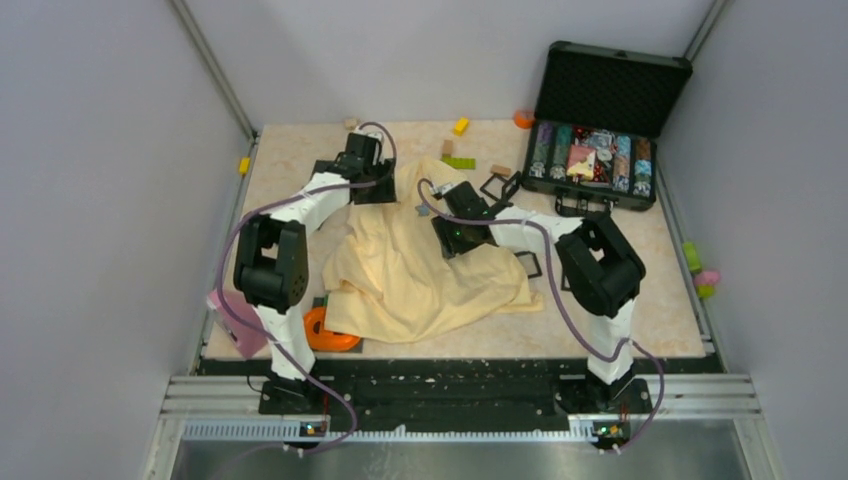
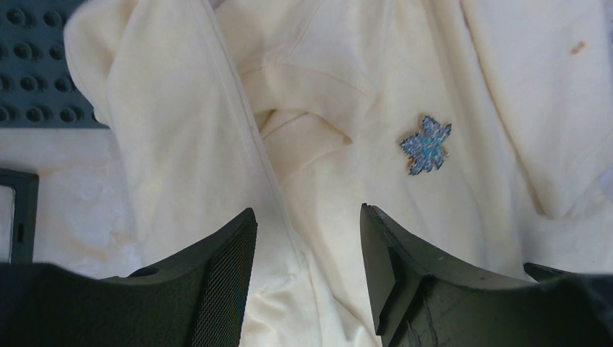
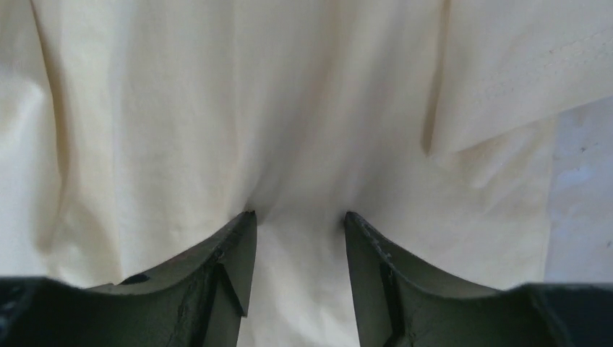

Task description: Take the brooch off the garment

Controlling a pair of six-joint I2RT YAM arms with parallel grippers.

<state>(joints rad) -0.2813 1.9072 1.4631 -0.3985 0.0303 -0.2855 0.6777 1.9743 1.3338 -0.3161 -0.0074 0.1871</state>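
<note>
One bench [image 1: 640, 310] carries one crumpled cream garment [image 1: 410, 275] and one open case [image 1: 612, 88]. Two arms reach over the cloth, the left arm [image 1: 315, 197] and the right arm [image 1: 525, 235]. The right jaws stand apart, tips low at a fold, sweeping over it, I judge. The left jaws are wide and empty, low over the cloth. One brooch [image 2: 426, 144], a bluish star, sits on the garment just beyond them, to the right. This is the approach: next the left jaws must shift over and close on the brooch alone.
</note>
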